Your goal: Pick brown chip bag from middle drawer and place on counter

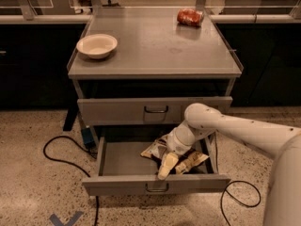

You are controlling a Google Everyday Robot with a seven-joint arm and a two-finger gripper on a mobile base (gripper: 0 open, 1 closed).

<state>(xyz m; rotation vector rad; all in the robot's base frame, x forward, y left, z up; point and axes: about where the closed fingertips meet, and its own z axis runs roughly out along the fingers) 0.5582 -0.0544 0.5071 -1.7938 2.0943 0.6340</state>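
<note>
The brown chip bag (pixel 155 149) lies crinkled in the open middle drawer (pixel 127 161), right of its centre, partly hidden by my arm. My gripper (pixel 165 167) hangs from the white arm, reaching down above the drawer right over the bag's front part, near the drawer's front panel. The grey counter (pixel 155 46) is the cabinet top above.
A cream bowl (pixel 97 45) sits at the counter's left and a small red bag (pixel 190 17) at its back right. A shut taller-fronted drawer (pixel 155 110) lies above the open one. Black cables (pixel 61 152) run over the speckled floor on both sides.
</note>
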